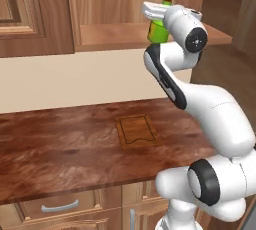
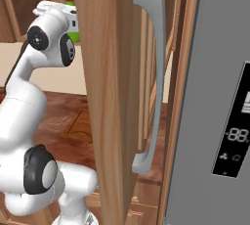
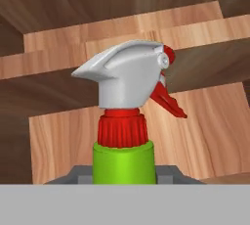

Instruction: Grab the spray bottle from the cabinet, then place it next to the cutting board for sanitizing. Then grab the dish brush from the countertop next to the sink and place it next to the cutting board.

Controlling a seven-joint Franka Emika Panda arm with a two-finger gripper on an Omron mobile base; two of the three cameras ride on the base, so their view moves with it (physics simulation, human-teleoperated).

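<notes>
Nearest, along the base: drawer fronts with a silver handle (image 1: 60,206) under the counter (image 1: 60,149), dark reddish wood grain. Flat on that counter, the cutting board (image 1: 137,131), with bare wood all round it and nothing set beside it yet. Farther back and higher, at the open shelf of the cabinet (image 1: 115,34): the end effector (image 1: 159,15) reaching in at the level of the spray bottle (image 1: 161,24). In the hand view, green body, red neck and white trigger head dead centre and upright, body sunk between the grey fingertips at the bottom edge. Looks pinched on the spray bottle, jaws part closed round the green body; whether the bottle stands on the shelf or hangs lifted, cannot tell. In the right base view, a tall wooden door (image 2: 105,97) close in front, grey handle (image 2: 151,72), and a fridge panel (image 2: 219,97) off to the right.

Step in hand, by judgement: first half of the task, bottle gripped at the shelf. Next move calls for a straight pull-back clear of the shelf edge, bottle kept upright, then a descent to bare counter just beside the cutting board, not on it. Dish brush yet to come.
</notes>
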